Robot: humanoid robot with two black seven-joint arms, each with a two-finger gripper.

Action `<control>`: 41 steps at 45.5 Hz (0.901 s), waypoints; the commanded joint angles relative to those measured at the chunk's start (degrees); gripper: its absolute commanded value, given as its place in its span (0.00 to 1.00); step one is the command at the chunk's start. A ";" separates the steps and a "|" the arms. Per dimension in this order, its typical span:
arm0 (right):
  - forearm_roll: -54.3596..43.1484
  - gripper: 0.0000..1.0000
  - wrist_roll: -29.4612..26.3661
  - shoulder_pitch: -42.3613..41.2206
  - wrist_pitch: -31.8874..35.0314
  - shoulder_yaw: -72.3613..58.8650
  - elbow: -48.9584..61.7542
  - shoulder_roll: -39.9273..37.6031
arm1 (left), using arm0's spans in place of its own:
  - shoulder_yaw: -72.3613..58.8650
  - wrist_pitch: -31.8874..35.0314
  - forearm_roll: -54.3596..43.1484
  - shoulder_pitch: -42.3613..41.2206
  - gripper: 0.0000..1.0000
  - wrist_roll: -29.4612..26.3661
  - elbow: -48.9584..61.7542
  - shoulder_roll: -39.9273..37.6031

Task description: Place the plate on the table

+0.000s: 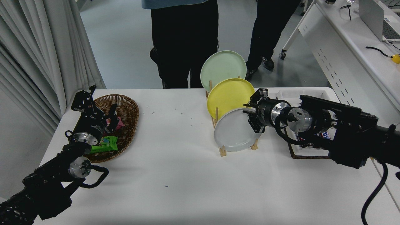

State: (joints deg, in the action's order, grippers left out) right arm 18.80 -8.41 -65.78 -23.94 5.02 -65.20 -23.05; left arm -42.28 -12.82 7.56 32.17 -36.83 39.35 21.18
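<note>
The light grey plate [232,131] stands on edge in the front slot of a wooden rack [222,152] on the white table [187,175]. Behind it in the rack stand a yellow plate [228,95] and a pale green plate [222,68]. My right gripper [252,116] is at the grey plate's right rim, open, with one finger above and one below the rim's edge. My left gripper [112,116] is parked at the lower left over a wicker basket [128,109], open and empty.
The basket holds a green packet [104,144] and a pink item. A tray with snack bars [307,147] lies under my right arm. Two people stand at the far side. A white perforated desk [343,62] with a laptop stands at the right.
</note>
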 commanded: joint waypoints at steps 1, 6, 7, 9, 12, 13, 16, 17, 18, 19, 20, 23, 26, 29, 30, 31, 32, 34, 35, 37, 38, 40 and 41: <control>-0.08 0.20 -0.03 0.04 -0.15 0.25 0.16 0.03 | 0.00 -0.01 0.00 0.00 1.00 -0.08 0.02 0.00; -0.17 0.20 -0.03 0.04 -0.15 0.25 0.33 0.03 | 0.00 -0.01 0.00 0.00 1.00 0.01 0.02 0.00; -0.17 0.20 -0.03 0.04 -0.15 0.16 0.33 0.03 | 0.00 -0.01 0.00 0.00 1.00 0.01 0.02 0.00; -0.17 0.20 -0.03 0.04 -0.15 0.16 0.42 0.03 | 0.00 -0.01 0.00 0.00 1.00 0.01 -0.07 0.00; -0.08 0.20 -0.03 0.04 -0.23 0.16 0.42 0.03 | 0.00 -0.01 0.00 0.00 1.00 -0.08 0.02 0.00; -0.08 0.20 -0.03 0.04 -0.23 0.16 0.42 0.03 | 0.00 0.08 0.00 0.00 1.00 0.00 0.02 0.00; 0.01 0.20 -0.03 0.04 -0.15 0.25 0.42 -0.06 | 0.00 -0.01 0.00 0.00 1.00 0.01 0.02 0.00; -0.08 0.20 -0.03 0.04 -0.15 0.25 0.42 -0.06 | 0.00 -0.01 0.00 0.00 1.00 0.01 0.02 0.00; 0.01 0.20 -0.03 0.04 -0.15 0.25 0.42 -0.06 | 0.00 -0.01 0.00 0.00 1.00 0.01 0.02 0.00; 0.01 0.20 -0.03 0.04 -0.15 0.25 0.42 -0.06 | 0.00 -0.01 0.00 0.00 1.00 -0.08 -0.07 0.00; 0.01 0.19 -0.03 0.04 -0.15 0.25 0.42 -0.06 | 0.00 -0.01 0.00 0.00 1.00 0.00 0.02 0.00; 0.01 0.18 -0.03 0.04 -0.15 0.25 0.42 -0.06 | 0.00 0.08 0.00 0.00 1.00 0.01 -0.07 0.00; 0.01 0.13 -0.03 0.04 -0.15 0.25 0.42 -0.06 | 0.00 -0.01 0.00 0.00 1.00 0.01 0.02 0.00; 0.01 0.12 -0.03 0.04 -0.15 0.34 0.42 -0.06 | 0.00 -0.01 0.00 0.00 1.00 0.01 -0.07 0.00; 0.01 0.12 -0.12 0.04 -0.06 0.34 0.42 -0.06 | 0.00 -0.01 0.00 0.00 1.00 0.01 0.02 0.00; 0.01 0.12 -0.20 0.04 -0.06 0.34 0.42 -0.06 | 0.00 -0.01 0.00 0.00 1.00 -0.08 0.02 0.00; 0.01 0.12 -0.38 0.04 -0.06 0.34 0.42 -0.06 | 0.00 -0.01 0.00 0.00 1.00 0.00 0.02 0.00; 0.01 0.12 -0.56 0.04 -0.06 0.34 0.42 -0.06 | 0.00 -0.01 0.00 0.00 1.00 0.01 0.02 0.00; 0.01 0.12 -0.56 0.04 -0.06 0.34 0.42 -0.06 | 0.00 -0.01 0.00 0.00 1.00 0.01 0.02 0.00; 0.01 0.11 -0.64 0.04 -0.06 0.34 0.42 -0.06 | 0.00 -0.01 0.00 0.00 1.00 0.01 0.02 0.00; 0.01 0.09 -0.64 0.04 -0.06 0.34 0.42 -0.06 | 0.00 -0.01 0.00 0.00 1.00 0.01 0.02 0.00; 0.01 0.08 -0.64 0.04 -0.06 0.34 0.42 -0.06 | 0.00 -0.01 0.00 0.00 1.00 0.00 0.02 0.00; 0.01 0.07 -0.64 0.04 -0.06 0.34 0.42 -0.06 | 0.00 -0.01 0.00 0.00 1.00 -0.08 -0.07 0.00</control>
State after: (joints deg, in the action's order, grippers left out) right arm 18.80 -8.77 -65.74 -24.03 5.33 -64.78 -23.11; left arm -42.28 -12.82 7.56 32.17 -36.83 39.35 21.18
